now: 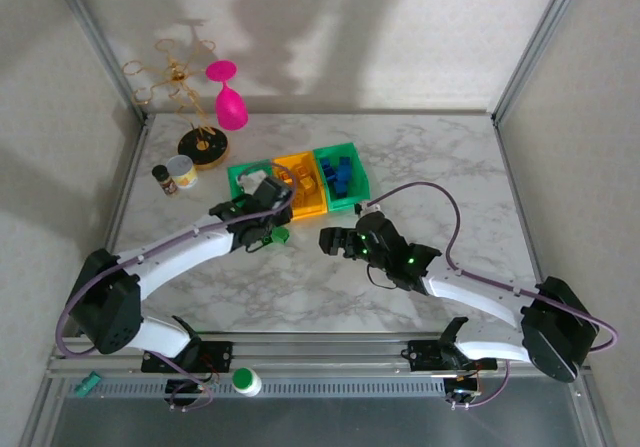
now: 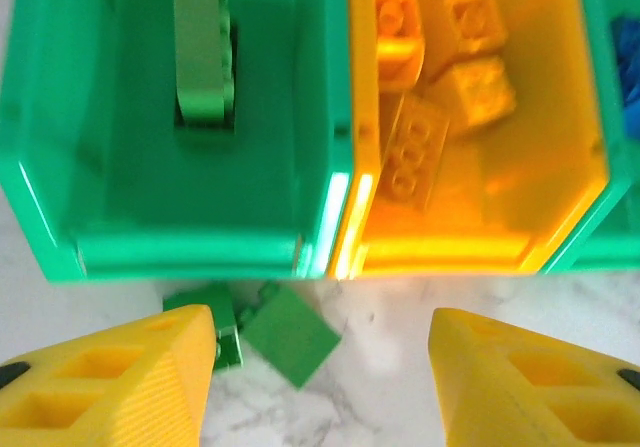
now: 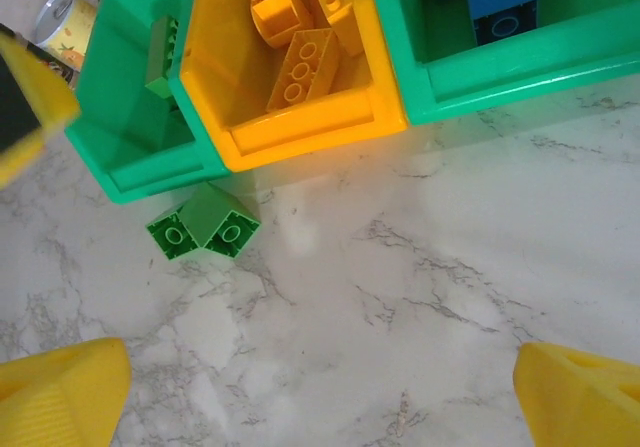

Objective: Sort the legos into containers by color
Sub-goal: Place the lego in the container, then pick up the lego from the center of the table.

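Nearest the arm bases, the right pincer (image 3: 320,392) hangs over bare marble table (image 3: 420,287) with its jaws spread wide and nothing between them. The left pincer (image 2: 320,372) hovers a little farther out, above the near wall of the left green bin (image 2: 190,252). Its yellow fingers stand apart and hold nothing.

Just beside that wall, two green bricks (image 3: 205,229) lie on the table, pressed against each other. One shows its studs to the side and the other is tipped at an angle. They look like the last loose pieces, so the step in hand seems to be clearing the greens.

The next move probably falls to the left pincer. It would have to come down over one brick, close across its flat sides and lift it over the wall. The two sit tight together and close to the bin, so there is little room for a finger.

Beyond them the three bins stand side by side, touching. The left green bin holds a long green brick (image 2: 205,57). The yellow-orange bin (image 3: 300,137) holds several yellow bricks (image 3: 300,67), and the right green bin (image 3: 520,77) holds blue bricks (image 3: 500,2). A small jar (image 1: 182,174) stands farther off to the left.
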`<move>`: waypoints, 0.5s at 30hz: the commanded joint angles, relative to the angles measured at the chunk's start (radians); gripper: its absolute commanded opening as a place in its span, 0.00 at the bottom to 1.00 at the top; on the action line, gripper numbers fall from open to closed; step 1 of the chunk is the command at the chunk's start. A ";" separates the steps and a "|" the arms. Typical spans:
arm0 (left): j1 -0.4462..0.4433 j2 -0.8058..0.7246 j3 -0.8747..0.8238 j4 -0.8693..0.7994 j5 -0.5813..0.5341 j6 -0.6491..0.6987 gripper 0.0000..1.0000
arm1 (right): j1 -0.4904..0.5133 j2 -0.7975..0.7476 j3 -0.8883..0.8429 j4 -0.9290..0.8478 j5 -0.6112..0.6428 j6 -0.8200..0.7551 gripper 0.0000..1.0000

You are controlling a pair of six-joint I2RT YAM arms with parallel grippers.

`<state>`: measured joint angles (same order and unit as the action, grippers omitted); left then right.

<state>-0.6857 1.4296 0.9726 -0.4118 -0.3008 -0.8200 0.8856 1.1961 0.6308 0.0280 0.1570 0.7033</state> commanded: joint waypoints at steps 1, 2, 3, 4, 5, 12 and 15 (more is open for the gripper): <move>-0.041 0.027 -0.030 -0.007 -0.063 -0.153 0.63 | -0.028 -0.032 -0.022 0.019 -0.035 0.007 0.99; -0.056 0.038 -0.034 -0.002 -0.062 -0.177 0.64 | -0.040 -0.036 -0.023 0.012 -0.043 0.011 0.99; -0.070 0.047 -0.039 0.002 -0.067 -0.201 0.65 | -0.051 -0.039 -0.023 0.008 -0.054 0.014 0.99; -0.087 0.058 -0.043 0.012 -0.070 -0.221 0.66 | -0.064 -0.042 -0.029 0.007 -0.068 0.016 0.99; -0.104 0.073 -0.041 0.017 -0.077 -0.240 0.66 | -0.075 -0.048 -0.036 0.010 -0.080 0.020 0.99; -0.131 0.193 -0.029 0.046 -0.081 -0.340 0.71 | -0.130 -0.104 -0.071 0.005 -0.109 0.018 0.99; -0.139 0.226 -0.014 0.043 -0.100 -0.371 0.72 | -0.144 -0.129 -0.077 -0.014 -0.109 0.014 0.99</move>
<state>-0.8150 1.6352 0.9432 -0.3733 -0.3489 -1.0981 0.7540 1.0985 0.5671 0.0311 0.0654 0.7185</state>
